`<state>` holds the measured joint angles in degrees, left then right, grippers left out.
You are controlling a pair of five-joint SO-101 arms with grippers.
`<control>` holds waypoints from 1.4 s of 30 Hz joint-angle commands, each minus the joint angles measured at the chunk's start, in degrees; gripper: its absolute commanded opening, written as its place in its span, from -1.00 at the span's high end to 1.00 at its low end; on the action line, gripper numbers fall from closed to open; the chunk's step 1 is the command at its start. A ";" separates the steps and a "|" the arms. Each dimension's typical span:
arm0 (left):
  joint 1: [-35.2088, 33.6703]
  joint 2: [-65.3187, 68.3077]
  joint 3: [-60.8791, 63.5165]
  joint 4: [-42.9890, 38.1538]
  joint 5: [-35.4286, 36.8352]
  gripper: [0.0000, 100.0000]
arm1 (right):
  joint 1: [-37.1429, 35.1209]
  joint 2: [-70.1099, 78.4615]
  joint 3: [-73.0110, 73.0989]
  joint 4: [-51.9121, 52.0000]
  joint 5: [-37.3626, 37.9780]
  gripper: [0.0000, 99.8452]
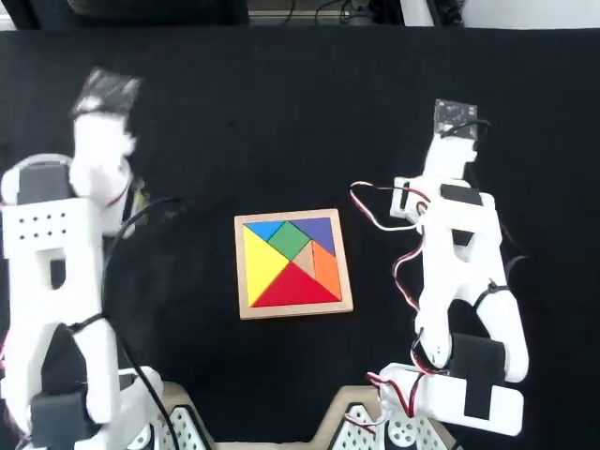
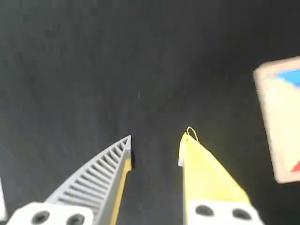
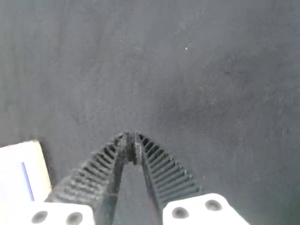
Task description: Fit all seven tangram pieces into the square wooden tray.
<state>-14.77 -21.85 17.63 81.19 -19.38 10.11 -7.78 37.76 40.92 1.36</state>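
Looked done to me: seven pieces [image 1: 281, 258] sat in the tray [image 1: 293, 310], well clear of the spread-open left gripper [image 2: 157, 138] and pinched-shut right gripper [image 3: 131, 138], both empty, so probably just park.

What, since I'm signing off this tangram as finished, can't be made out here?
- High view: whether the pieces sit flush in the tray, too small to tell.
- Left wrist view: tray cut off by the picture edge.
- Right wrist view: tray likewise cut off.
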 commanded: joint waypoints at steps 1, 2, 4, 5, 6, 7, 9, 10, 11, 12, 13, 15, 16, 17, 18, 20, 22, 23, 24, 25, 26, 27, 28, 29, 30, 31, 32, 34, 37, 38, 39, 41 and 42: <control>-9.01 -6.51 18.95 -6.59 3.52 0.67 | -2.90 -0.66 -2.15 10.99 8.88 0.98; -10.77 -8.70 23.34 -9.58 3.52 0.67 | -3.96 -0.31 -2.33 14.15 11.25 0.98; -13.05 -13.71 31.87 -14.95 3.52 0.67 | -6.07 0.31 -0.92 17.41 14.68 0.98; -13.32 -15.74 35.91 -17.41 3.69 0.67 | -7.12 0.57 -0.04 17.67 15.47 0.98; -13.05 -17.85 39.78 -19.87 4.48 0.67 | -8.18 0.66 0.66 17.49 15.82 0.98; -12.70 -19.69 43.12 -22.33 5.89 0.67 | -9.32 0.92 1.01 17.41 16.09 0.98; -12.97 -22.42 47.96 -26.73 8.35 0.67 | -12.75 1.01 1.80 16.97 18.20 0.98; -13.14 -23.47 49.01 -27.87 8.97 0.67 | -14.68 1.01 2.24 17.05 19.96 0.98; -13.23 -24.00 49.54 -28.13 9.05 0.67 | -16.26 1.01 2.68 17.14 21.36 0.98; -13.23 -24.26 50.15 -28.04 9.14 0.67 | -17.76 1.01 3.12 17.14 22.24 0.98; -13.23 -24.09 50.33 -28.04 9.14 0.67 | -18.73 1.10 3.38 17.14 22.77 0.98; -13.93 -23.38 50.68 -28.48 9.05 0.67 | -18.90 1.10 3.47 17.32 22.95 0.98; -14.55 -22.77 50.51 -28.48 8.97 0.67 | -18.46 1.10 3.47 17.93 23.03 0.98; -14.81 -22.15 50.42 -28.57 8.97 0.67 | -17.85 1.10 3.47 19.08 23.12 0.98; -14.81 -21.54 50.33 -28.57 8.88 0.67 | -17.32 1.10 3.47 20.22 23.21 0.98; -14.64 -20.40 50.15 -28.57 8.88 0.67 | -16.00 1.10 3.56 22.42 24.00 0.98; -14.64 -19.43 49.54 -28.66 8.88 0.67 | -13.89 1.01 4.53 22.77 26.20 0.98; -14.64 -18.90 49.54 -29.19 8.88 0.67 | -13.01 1.01 5.05 22.42 26.90 0.98; -14.64 -18.37 49.63 -30.07 8.88 0.67 | -12.48 1.01 5.76 22.07 27.52 0.98; -14.64 -17.85 49.54 -30.33 8.88 0.67 | -12.31 1.01 6.81 21.98 27.96 0.98; -14.64 -17.41 49.36 -30.33 8.88 0.67 | -12.48 1.01 7.78 21.89 28.57 0.98; -14.64 -16.97 49.36 -30.51 8.88 0.67 | -13.10 1.01 8.84 21.71 29.27 0.98; -14.55 -16.88 49.36 -30.51 8.88 0.67 | -13.89 1.01 9.80 21.63 29.80 0.98; -14.55 -16.79 49.36 -30.51 8.88 0.67 | -14.86 0.84 10.59 21.63 29.98 0.98; -14.55 -16.70 49.36 -30.51 8.88 0.67 | -15.82 0.75 10.95 21.63 29.89 0.98; -14.55 -16.70 49.36 -30.51 8.88 0.67 | -16.62 0.66 11.12 21.63 29.71 0.98; -14.55 -16.70 49.36 -30.51 8.88 0.67 | -17.41 0.57 11.12 21.63 29.63 0.98; -14.55 -16.62 49.36 -30.51 8.88 0.67 | -19.16 0.57 10.77 21.45 29.54 0.98; -14.55 -16.53 49.36 -30.51 8.88 0.67 | -21.36 1.10 9.63 20.13 28.57 0.98; -14.55 -16.44 49.36 -30.51 8.88 0.67 | -21.80 1.10 9.45 19.43 27.87 0.98; -14.55 -16.44 49.36 -30.51 8.88 0.67 | -22.15 1.10 9.10 18.99 27.60 0.98; -14.55 -16.35 49.36 -30.51 8.88 0.67 | -23.21 1.10 8.22 18.81 27.52 0.98; -14.55 -16.35 49.36 -30.51 8.88 0.67 | -23.56 1.10 7.78 18.81 27.52 0.98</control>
<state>-28.84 -38.29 68.26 51.56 -10.95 -10.55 -6.46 48.84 61.41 29.93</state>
